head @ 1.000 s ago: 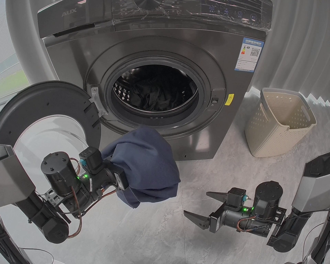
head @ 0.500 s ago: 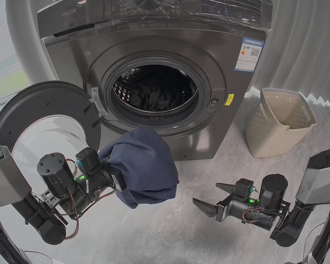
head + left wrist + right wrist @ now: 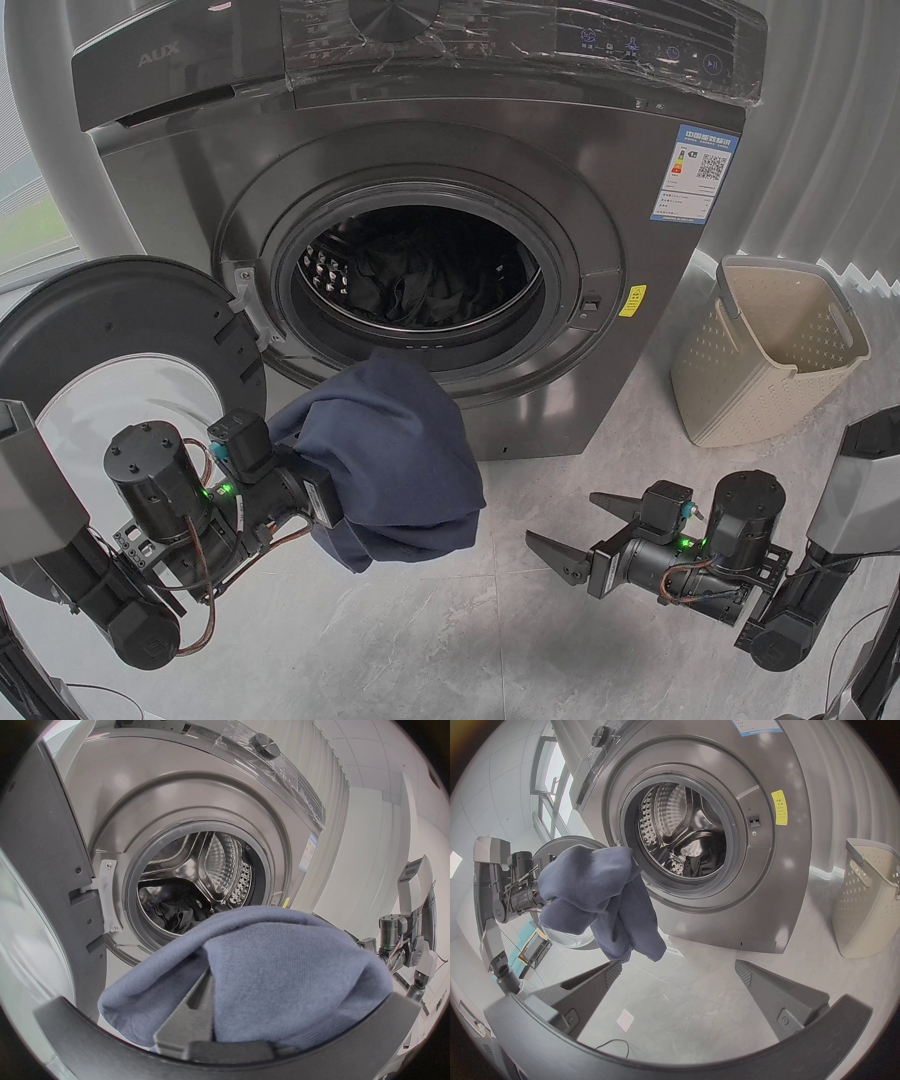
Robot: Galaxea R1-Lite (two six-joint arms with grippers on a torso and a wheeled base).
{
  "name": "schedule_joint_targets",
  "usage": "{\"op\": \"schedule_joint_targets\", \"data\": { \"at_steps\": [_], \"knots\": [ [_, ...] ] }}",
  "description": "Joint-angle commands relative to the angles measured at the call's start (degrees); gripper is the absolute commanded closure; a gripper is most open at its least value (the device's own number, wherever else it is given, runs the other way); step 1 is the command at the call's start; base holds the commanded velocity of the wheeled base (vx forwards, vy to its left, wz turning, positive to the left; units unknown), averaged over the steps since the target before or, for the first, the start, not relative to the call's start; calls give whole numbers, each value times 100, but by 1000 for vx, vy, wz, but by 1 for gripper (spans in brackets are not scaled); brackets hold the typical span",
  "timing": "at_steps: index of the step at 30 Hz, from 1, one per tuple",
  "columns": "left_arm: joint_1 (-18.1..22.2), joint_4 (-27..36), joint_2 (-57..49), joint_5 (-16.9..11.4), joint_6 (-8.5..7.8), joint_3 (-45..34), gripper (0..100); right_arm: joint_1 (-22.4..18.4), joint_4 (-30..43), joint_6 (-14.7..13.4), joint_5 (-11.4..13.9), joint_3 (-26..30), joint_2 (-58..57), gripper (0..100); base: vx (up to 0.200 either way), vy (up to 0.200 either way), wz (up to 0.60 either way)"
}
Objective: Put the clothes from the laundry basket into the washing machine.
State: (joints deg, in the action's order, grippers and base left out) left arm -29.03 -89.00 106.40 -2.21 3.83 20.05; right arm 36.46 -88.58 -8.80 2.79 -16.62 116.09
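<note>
Navy blue knitted garment [image 3: 394, 459]: held in the air, clear of the floor, just in front of and below the round drum opening [image 3: 422, 262] of the grey metal front-loading washing machine [image 3: 600, 169]. Its upper edge overlaps the lower rim of the opening in the head view; contact with the rim cannot be confirmed. The fabric hangs in folds over the left gripper [image 3: 328, 497] and covers most of it. One dark finger shows under the cloth in the left wrist view, and the fingers [image 3: 194, 1010] are clenched on the garment.

Drum interior: a heap of dark crumpled clothes [image 3: 422, 272] lies at the bottom of the perforated steel drum.

Round dark washer door [image 3: 112, 309]: swung fully open on the robot's left, behind the left arm.

Right gripper [image 3: 562, 520]: low above the pale grey tiled floor [image 3: 450, 637], well apart from the garment, pointing towards the robot's left. Its fingers are spread wide and grasp nothing.

Beige perforated plastic laundry basket [image 3: 750, 375]: upright on the floor just beside the machine, on the robot's right.
</note>
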Motion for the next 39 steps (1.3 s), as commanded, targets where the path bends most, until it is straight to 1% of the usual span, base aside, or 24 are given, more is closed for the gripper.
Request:
{"op": "schedule_joint_targets", "data": {
  "at_steps": [1,9,15,18,33,39],
  "knots": [
    [-15,-12,74,10,-5,7,100,1,-2,1,2,0,-8,0,200,0,0],
    [-7,-21,153,27,-5,7,100,45,-2,-8,-7,0,-8,0,200,0,0],
    [-15,-12,171,27,-5,-1,100,54,-2,-8,-7,0,1,0,0,0,0],
    [-24,-21,188,27,-5,7,100,54,-2,-8,-7,0,-8,0,0,200,0],
    [-42,-21,241,36,-22,-19,100,54,-2,-8,-7,9,1,0,0,0,0],
    [-33,-21,329,36,-22,16,100,63,-2,-8,-7,9,1,0,200,0,0]
  ]
}}
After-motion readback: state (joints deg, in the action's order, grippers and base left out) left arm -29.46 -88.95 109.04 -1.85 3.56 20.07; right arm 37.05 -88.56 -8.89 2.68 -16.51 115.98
